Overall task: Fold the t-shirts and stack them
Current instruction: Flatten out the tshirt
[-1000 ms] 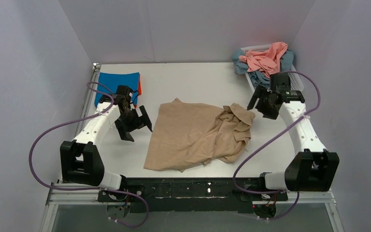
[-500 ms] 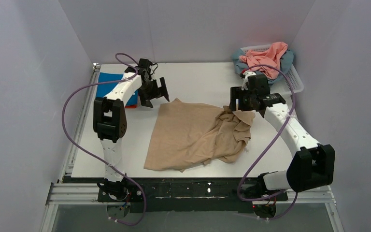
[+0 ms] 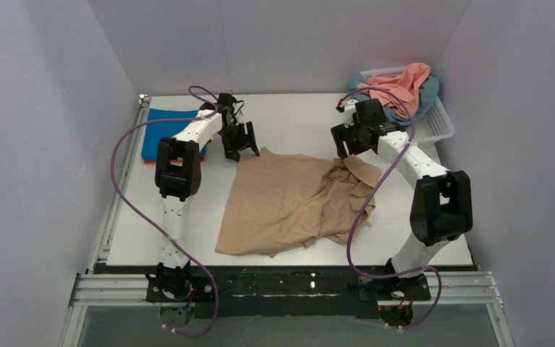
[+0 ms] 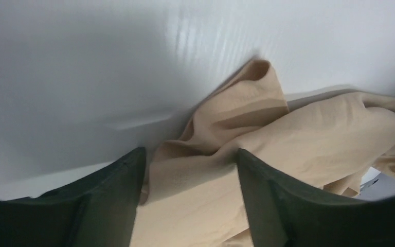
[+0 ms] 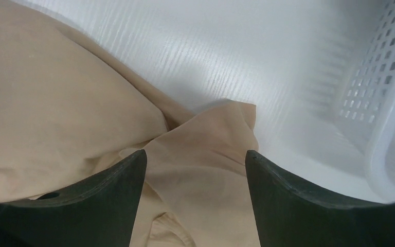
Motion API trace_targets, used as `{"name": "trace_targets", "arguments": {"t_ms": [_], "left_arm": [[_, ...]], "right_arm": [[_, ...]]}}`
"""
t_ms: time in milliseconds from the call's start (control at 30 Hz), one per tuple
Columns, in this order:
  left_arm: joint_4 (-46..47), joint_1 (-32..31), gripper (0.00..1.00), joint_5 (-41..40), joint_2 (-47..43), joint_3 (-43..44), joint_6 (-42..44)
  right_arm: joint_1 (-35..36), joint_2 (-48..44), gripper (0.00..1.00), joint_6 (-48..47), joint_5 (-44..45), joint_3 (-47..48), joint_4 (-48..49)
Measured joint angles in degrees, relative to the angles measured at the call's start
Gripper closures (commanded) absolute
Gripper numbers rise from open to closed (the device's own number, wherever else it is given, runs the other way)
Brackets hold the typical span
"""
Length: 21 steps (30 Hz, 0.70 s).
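Note:
A tan-beige t-shirt (image 3: 289, 206) lies crumpled in the middle of the table, its right side bunched. My left gripper (image 3: 240, 150) is open, its jaws on either side of the shirt's far left corner (image 4: 193, 170). My right gripper (image 3: 343, 148) is open over the bunched far right corner (image 5: 200, 149). A folded bright blue t-shirt (image 3: 166, 124) lies at the far left on an orange-red one (image 3: 204, 150). A salmon-pink t-shirt (image 3: 397, 85) and a dusty teal-blue one (image 3: 423, 97) are piled in the basket.
The white lattice basket (image 3: 441, 123) stands at the far right corner; its wall shows close by in the right wrist view (image 5: 385, 118). White enclosure walls stand on three sides. Both arms reach out far over the table.
Both arms have reached towards the far edge of the tan shirt. The left gripper came from beside the shirt's left edge to its far left corner; the right moved left onto the bunched corner.

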Motion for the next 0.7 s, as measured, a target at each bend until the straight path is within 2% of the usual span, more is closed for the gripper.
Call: {"name": "trace_targets", "arguments": {"t_ms": [67,167,467,700], "left_arm": [[1.7,-0.9,0.59,1.1,-1.2,-2.9,-0.6],[2.6,-2.4,1.00,2.4,-1.6,-5.0,-1.8],[5.7,-3.8,1.00,3.1,-4.0,-10.6,-3.3],[9.0,-3.8,1.00,-2.5,-17.4,-28.5,-3.4]], "right_arm": [[0.0,1.9,0.23,-0.7,-0.2,1.0,-0.2],[0.0,3.7,0.24,-1.8,-1.1,1.6,-1.4],[2.4,7.1,0.24,-4.5,-3.7,3.4,-6.9],[5.1,7.1,0.30,-5.2,-0.3,3.3,-7.7]]}}
